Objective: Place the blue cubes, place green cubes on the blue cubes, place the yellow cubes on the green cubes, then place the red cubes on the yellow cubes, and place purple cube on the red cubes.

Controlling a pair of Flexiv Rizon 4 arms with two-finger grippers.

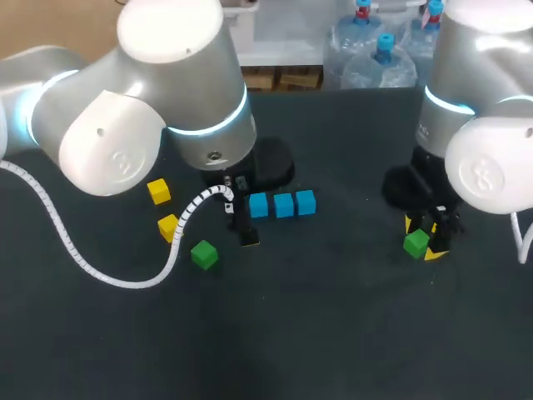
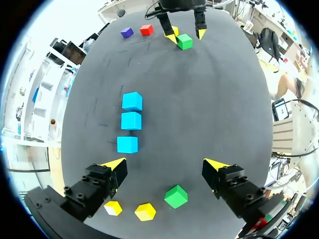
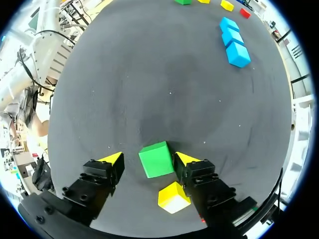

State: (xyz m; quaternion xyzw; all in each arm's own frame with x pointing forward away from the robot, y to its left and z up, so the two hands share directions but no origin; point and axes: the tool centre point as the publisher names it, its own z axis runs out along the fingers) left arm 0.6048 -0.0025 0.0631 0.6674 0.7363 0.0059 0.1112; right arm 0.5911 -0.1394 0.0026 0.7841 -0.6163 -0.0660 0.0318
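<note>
Three blue cubes [image 1: 284, 204] lie in a row mid-table. My left gripper [image 1: 240, 221] hangs open just left of that row, with nothing between its fingers [image 2: 166, 164]. To its left lie a green cube [image 2: 176, 196] and two yellow cubes [image 2: 145, 211]. My right gripper [image 3: 148, 159] is down at the table on the right, open around another green cube [image 3: 156, 159]. One finger is against that cube and the other stands apart from it. A third yellow cube [image 3: 173, 196] lies beside that finger. A red cube [image 2: 146, 30] and a purple cube [image 2: 127, 33] lie near the far edge.
My left arm's white cable [image 1: 92, 267] loops over the table at the left. In the head view my left arm's big joints hide the back left of the table. Bare black tabletop [image 1: 333, 317] stretches along the front.
</note>
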